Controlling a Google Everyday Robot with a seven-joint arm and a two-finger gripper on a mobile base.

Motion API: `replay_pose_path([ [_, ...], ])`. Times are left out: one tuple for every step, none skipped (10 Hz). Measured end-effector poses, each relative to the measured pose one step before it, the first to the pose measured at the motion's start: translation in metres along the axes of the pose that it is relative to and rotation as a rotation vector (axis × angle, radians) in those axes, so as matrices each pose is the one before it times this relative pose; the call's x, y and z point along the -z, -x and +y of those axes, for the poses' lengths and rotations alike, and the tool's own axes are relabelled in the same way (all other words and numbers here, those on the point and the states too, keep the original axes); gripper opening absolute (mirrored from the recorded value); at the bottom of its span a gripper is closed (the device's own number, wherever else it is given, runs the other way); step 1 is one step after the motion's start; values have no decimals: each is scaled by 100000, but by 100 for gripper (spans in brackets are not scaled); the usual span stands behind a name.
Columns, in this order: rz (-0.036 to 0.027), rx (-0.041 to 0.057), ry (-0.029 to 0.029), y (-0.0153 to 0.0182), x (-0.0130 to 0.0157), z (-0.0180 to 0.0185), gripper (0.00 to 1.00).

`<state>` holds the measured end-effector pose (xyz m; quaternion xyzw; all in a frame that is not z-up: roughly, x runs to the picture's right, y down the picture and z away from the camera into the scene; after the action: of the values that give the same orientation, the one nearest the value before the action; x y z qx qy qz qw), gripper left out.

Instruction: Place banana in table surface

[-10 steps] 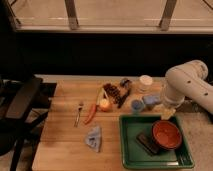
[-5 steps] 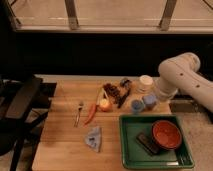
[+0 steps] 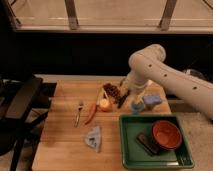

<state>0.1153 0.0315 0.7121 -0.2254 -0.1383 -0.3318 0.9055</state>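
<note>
The banana (image 3: 98, 94) is a slim pale yellow shape lying on the wooden table surface (image 3: 60, 142), just above the orange-red carrot (image 3: 92, 113) and next to the round yellow-orange fruit (image 3: 104, 104). My white arm reaches in from the right and bends down toward the table's middle. The gripper (image 3: 121, 99) hangs beside a dark brown cluster (image 3: 112, 90), a short way right of the banana and the round fruit. Nothing shows in its grasp.
A green tray (image 3: 129, 156) at the front right holds a red bowl (image 3: 166, 134) and a dark block (image 3: 146, 143). Two pale blue objects (image 3: 145, 102) stand behind it. A fork (image 3: 78, 112) and a blue-grey cloth (image 3: 93, 138) lie on the table. A black chair (image 3: 20, 102) stands on the left.
My arm has swung left from above the tray's back edge toward the table's middle, and the gripper now hangs beside the dark cluster. The objects on the table have not moved.
</note>
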Motion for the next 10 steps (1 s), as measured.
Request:
replay_pose_path([
  [-215,1179,-233,244,-67,-265,65],
  [504,-294,38,-248,27,182,65],
  [-137,150,-119,88,-23,-114,65],
  [-170,200,112,121,-36,-24,65],
  [346,764,863,-36,-13,213,65],
  [427,4603,654,-164,-291,-500,65],
  [497,3848,470,-404,-394,-605,65],
  [322,3842,517,-714,-619,-980,65],
  [45,4536,-47,-1073,-918,-1720,65],
  [-158,4131,-410,-1053,-1015,-1691,65],
])
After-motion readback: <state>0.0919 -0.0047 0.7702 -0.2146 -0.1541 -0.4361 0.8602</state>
